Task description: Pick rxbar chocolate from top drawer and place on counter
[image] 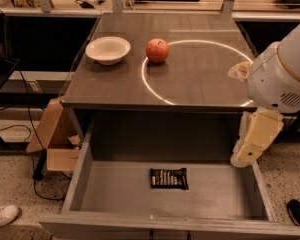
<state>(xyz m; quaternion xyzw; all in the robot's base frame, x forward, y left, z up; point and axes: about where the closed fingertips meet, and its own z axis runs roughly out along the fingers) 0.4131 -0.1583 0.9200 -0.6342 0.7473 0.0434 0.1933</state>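
Note:
The rxbar chocolate (169,178) lies flat on the floor of the open top drawer (80,179), midway across and toward the back. The black wrapper shows white lettering. The counter (190,81) sits above the drawer and carries a bright ring of light. My gripper (251,146) hangs at the right, over the drawer's right wall, to the right of the bar and above it, apart from it. The white arm housing (282,74) above it covers the counter's right edge.
A white bowl (108,50) and a red apple (157,50) stand on the counter's back left. A cardboard box (55,139) sits on the floor left of the drawer. A shoe (2,215) shows at the lower left and a dark shoe (299,214) at the lower right.

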